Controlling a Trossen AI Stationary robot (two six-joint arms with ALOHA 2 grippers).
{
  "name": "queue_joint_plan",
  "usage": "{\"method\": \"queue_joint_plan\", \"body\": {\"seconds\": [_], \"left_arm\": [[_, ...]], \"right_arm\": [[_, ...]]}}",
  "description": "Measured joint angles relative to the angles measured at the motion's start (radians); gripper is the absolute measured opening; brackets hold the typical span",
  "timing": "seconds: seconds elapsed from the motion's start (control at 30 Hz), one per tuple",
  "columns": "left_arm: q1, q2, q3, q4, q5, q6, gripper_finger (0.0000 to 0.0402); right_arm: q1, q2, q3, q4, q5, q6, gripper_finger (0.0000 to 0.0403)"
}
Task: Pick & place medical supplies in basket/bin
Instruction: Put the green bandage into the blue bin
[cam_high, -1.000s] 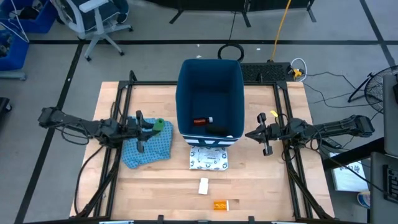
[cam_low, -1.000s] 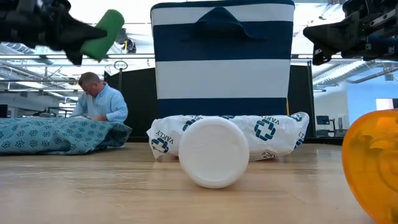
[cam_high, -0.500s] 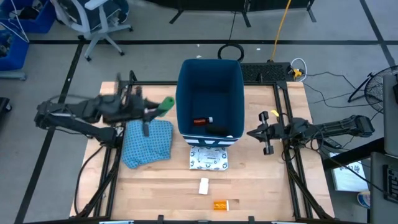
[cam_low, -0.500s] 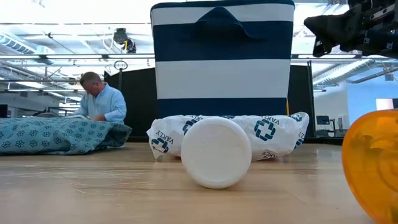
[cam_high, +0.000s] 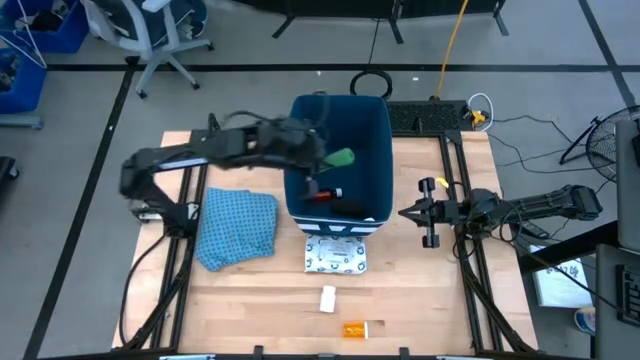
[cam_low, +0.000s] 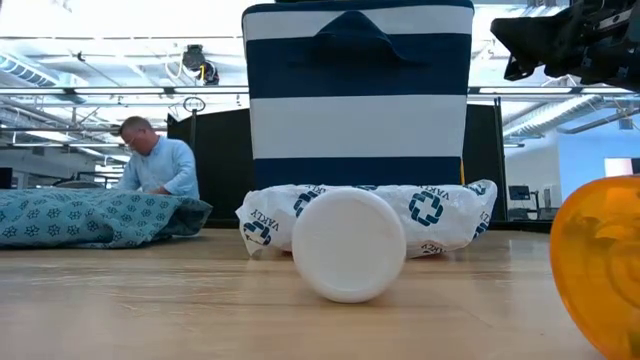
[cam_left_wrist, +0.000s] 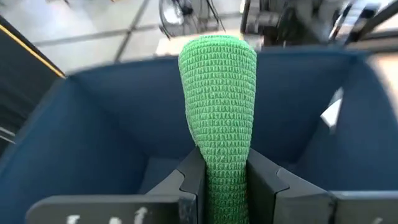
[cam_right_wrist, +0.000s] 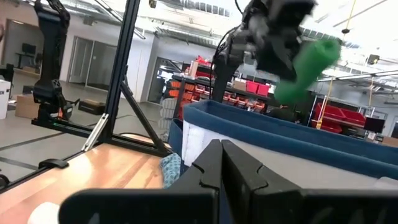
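At the left of the table lies the blue patterned cloth (cam_high: 238, 228), not part of the job. Just right of it, the left gripper (cam_high: 322, 160) reaches over the left rim of the dark-blue bin (cam_high: 375, 120), its fingers clamped on the lower end of the green bar (cam_left_wrist: 219, 106). The bar sticks out past the fingertips, above the open mouth of the bin and inside its walls. To finish this step well, I judge the gripper should be steady over the middle of the opening before letting go, low enough that the bar falls cleanly and does not glance off the rim. On the bin floor lie a red bottle (cam_high: 323, 195) and a black block (cam_high: 348, 208). Near the bin on the table rest the white patterned packet (cam_high: 335, 256), then the white bottle (cam_high: 327, 298), and nearest the orange bottle (cam_high: 354, 329). Far right, the right gripper (cam_high: 405, 215) waits beside the bin, fingers closed together and empty.
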Motion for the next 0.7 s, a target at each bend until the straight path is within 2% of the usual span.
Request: {"method": "queue_joint_plan", "body": {"seconds": [0.3, 0.47, 0.7], "left_arm": [[0.08, 0.258, 0.078, 0.002, 0.086, 0.025, 0.0074], [0.101, 0.334, 0.081, 0.01, 0.115, 0.033, 0.0074], [0.09, 0.435, 0.08, -0.011, 0.221, 0.019, 0.0074]], "right_arm": [[0.0, 0.0, 0.0, -0.016, 0.002, -0.004, 0.0], [0.0, 0.0, 0.0, -0.016, 0.003, -0.004, 0.0], [0.0, 0.0, 0.0, -0.038, 0.003, -0.003, 0.0]]}}
